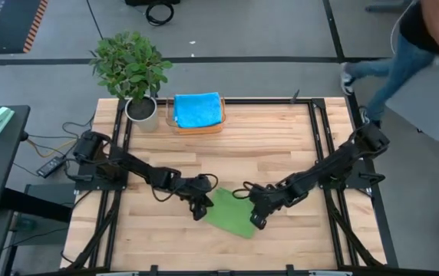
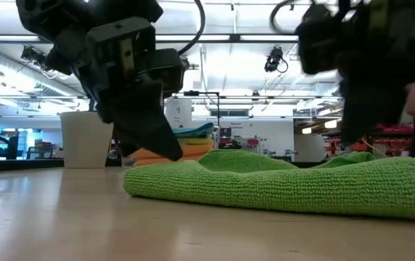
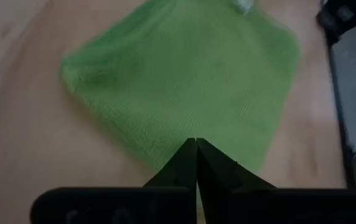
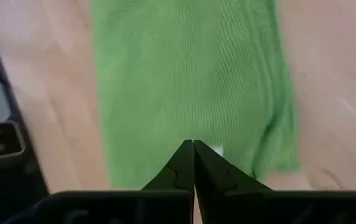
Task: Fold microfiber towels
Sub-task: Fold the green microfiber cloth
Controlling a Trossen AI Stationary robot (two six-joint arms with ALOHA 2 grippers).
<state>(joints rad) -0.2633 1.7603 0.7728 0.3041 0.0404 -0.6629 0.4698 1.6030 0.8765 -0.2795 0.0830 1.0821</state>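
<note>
We look down on a pale wooden table (image 1: 281,153) set on a grey workshop floor, with a person walking past its far right corner. At the table's far edge stands a potted plant (image 1: 131,65) in a white pot, and just beside it a stack of towels (image 1: 198,112) with a blue one on top and an orange one beneath.

Near the front middle of the table lies a green towel (image 1: 231,212), folded into a compact shape, lying flat and slightly rumpled.

The left gripper (image 1: 199,208) sits low at the towel's left edge. In the left wrist view its fingers (image 3: 179,168) are pressed together, tips meeting over the near edge of the green cloth; we cannot tell whether any fabric is pinched between them.

The right gripper (image 1: 256,221) is low at the towel's right edge, its fingers (image 4: 210,169) likewise pressed together over the cloth.
</note>
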